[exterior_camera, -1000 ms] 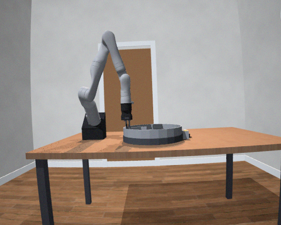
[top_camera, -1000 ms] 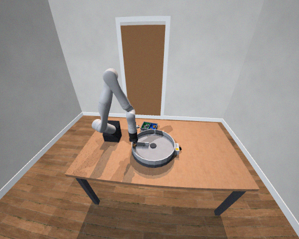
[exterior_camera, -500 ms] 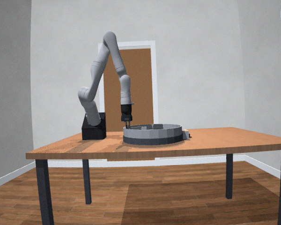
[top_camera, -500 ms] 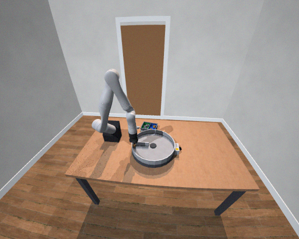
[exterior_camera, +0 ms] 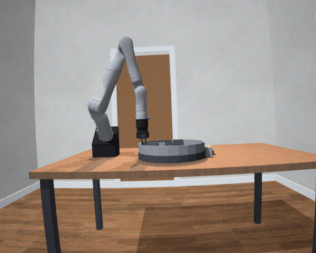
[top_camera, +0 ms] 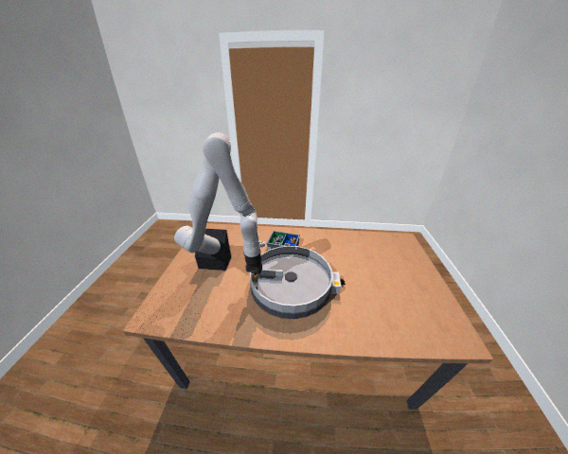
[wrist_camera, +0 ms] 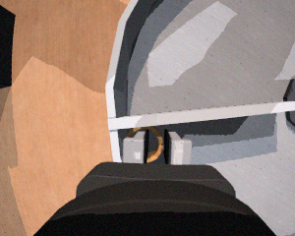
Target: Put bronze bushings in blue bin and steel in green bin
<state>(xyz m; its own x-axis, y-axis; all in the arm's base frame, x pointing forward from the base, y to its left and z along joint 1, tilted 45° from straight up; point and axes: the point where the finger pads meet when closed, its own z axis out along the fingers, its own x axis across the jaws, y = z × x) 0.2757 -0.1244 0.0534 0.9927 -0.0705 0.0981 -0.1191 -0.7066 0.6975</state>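
A bronze bushing (wrist_camera: pixel 160 143) stands as a ring by the left inner wall of the turntable (top_camera: pixel 309 293) (exterior_camera: pixel 171 150) (wrist_camera: pixel 197 93), beside the fixed bar (wrist_camera: pixel 211 112) (top_camera: pixel 272 274). My gripper (wrist_camera: pixel 155 141) (exterior_camera: pixel 144 142) is partly open and reaches down inside the turntable wall. In the wrist view its left finger covers part of the ring, and part of the ring shows between the fingers. The fingers do not grip it. The green bin (top_camera: pixel 276 235) holds grey bushings and the blue bin (top_camera: pixel 288 236) holds bronze ones, both behind the turntable.
The turntable's raised wall stands close to the left of the fingers, and the bar runs from that wall towards the dark centre hub (top_camera: pixel 290 276). A small control box (top_camera: pixel 336 283) (exterior_camera: pixel 208 151) sits on the turntable's right side. The arm's black base block (top_camera: pixel 213 261) is at the left.
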